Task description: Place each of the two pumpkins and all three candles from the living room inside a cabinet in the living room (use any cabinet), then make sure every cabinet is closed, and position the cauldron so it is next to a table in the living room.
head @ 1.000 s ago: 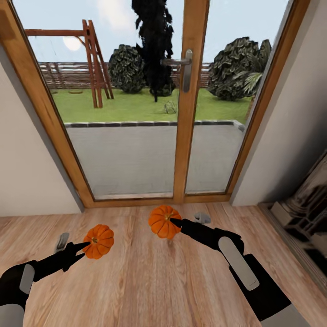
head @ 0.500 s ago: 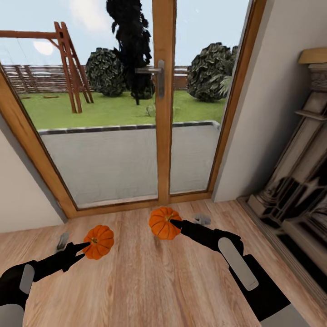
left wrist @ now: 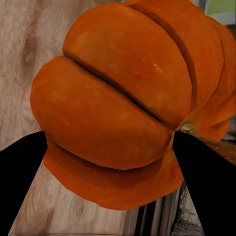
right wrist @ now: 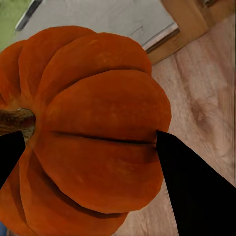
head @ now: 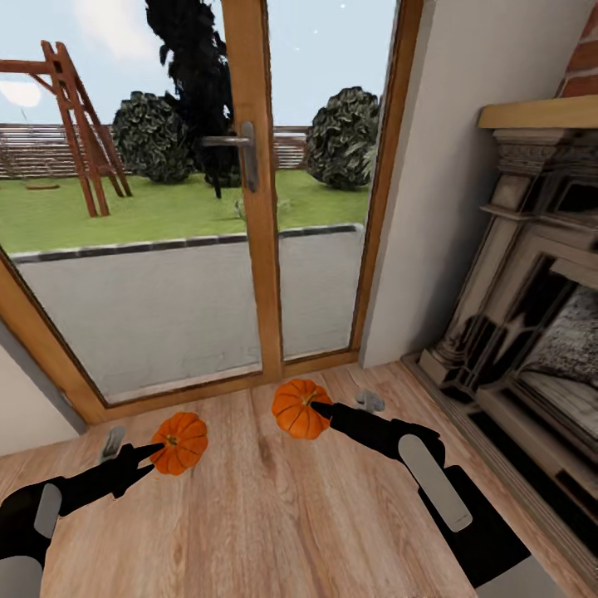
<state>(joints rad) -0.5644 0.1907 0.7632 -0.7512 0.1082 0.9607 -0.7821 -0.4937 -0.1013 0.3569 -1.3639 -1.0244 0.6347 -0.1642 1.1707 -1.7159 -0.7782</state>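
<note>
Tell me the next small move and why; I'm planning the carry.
Probably keep turning the base to look for the cabinet: the left gripper and right gripper each clamp a pumpkin, and ahead are a glass door and fireplace.

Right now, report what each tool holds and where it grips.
Left tool grips a pumpkin across its ribbed sides; right tool grips the other pumpkin, also across its sides beside the stem.
</note>
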